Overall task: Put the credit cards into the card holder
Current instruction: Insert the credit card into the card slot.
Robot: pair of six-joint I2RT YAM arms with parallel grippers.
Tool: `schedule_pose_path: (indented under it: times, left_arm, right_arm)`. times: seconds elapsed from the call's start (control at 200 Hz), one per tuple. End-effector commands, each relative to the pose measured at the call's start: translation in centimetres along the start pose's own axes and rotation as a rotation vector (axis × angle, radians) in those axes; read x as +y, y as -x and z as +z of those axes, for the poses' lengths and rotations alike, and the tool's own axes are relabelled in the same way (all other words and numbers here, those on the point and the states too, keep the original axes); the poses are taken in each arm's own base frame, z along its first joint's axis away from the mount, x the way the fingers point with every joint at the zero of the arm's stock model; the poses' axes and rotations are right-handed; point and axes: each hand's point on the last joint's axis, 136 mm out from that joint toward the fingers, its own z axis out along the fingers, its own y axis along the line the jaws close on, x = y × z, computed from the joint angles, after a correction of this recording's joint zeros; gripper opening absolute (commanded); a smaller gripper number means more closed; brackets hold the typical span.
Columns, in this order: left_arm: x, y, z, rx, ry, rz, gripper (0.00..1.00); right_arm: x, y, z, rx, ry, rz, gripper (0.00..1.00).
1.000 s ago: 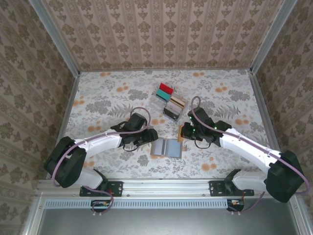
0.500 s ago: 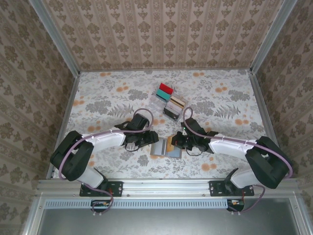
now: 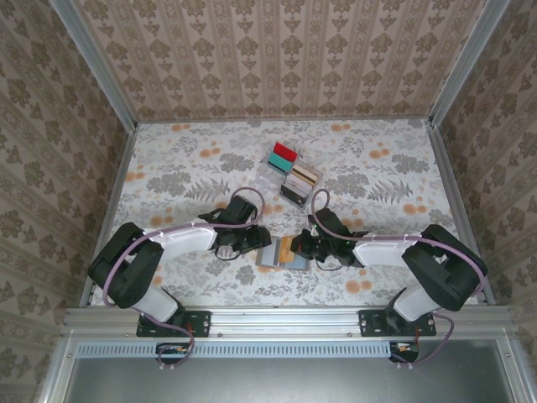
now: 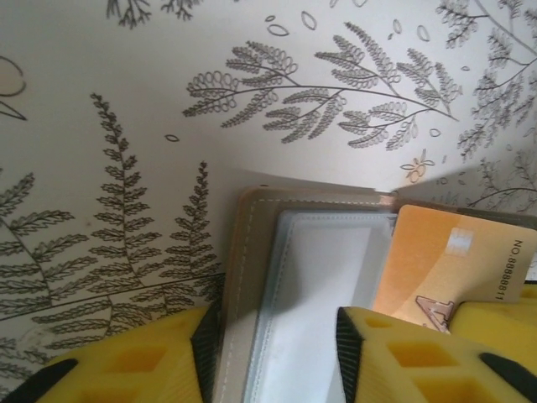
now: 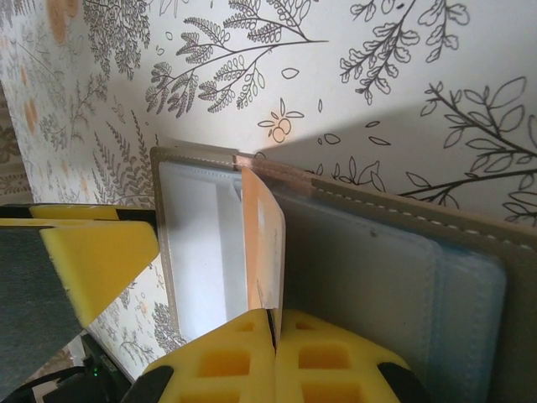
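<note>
We count one card holder (image 3: 284,253), lying unfolded as two panels on the flowered table (image 3: 185,168), in its near middle part. One orange card (image 3: 286,247) is at the holder. Four more stand in the clear rack (image 3: 268,177) just beyond it: a red card (image 3: 285,152), a teal card (image 3: 281,163), a tan card (image 3: 306,175) and a dark card (image 3: 294,194).

Two arms reach in low from the near edge, forearms turned inward so they face each other across the holder. The left gripper (image 4: 277,336) hangs over the left panel with its fingers partly apart. The panel's clear pocket shows in the gap, and we cannot tell if the pads touch it. The right gripper (image 5: 274,336) has its fingers pressed together on the orange card, held tilted on edge over the fold between the panels. One corner is at the edge of the left pocket. Whether it has entered the pocket we cannot tell.
</note>
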Motion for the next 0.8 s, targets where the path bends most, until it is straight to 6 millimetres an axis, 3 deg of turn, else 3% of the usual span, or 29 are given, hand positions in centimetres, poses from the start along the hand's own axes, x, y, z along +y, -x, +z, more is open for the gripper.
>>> schedule_pose_path:
  times: [0.0, 0.27, 0.435, 0.795]
  left_arm:
    - [0.2, -1.0, 0.7, 0.032, 0.001, 0.023, 0.39]
    - [0.7, -1.8, 1.0, 0.041, 0.036, 0.017, 0.33]
    - [1.3, -2.0, 0.9, 0.037, 0.065, 0.011, 0.33]
    - [0.4, -1.9, 0.9, 0.030, 0.036, 0.014, 0.34]
  right_arm:
    - [-2.2, -1.7, 0.8, 0.045, -0.058, 0.028, 0.00]
    - [-1.9, -2.7, 1.2, 0.064, -0.056, 0.016, 0.00]
    - [-3.1, -2.7, 0.4, 0.042, -0.106, 0.020, 0.00]
    - [-1.3, -2.9, 2.2, 0.088, -0.065, -0.001, 0.01]
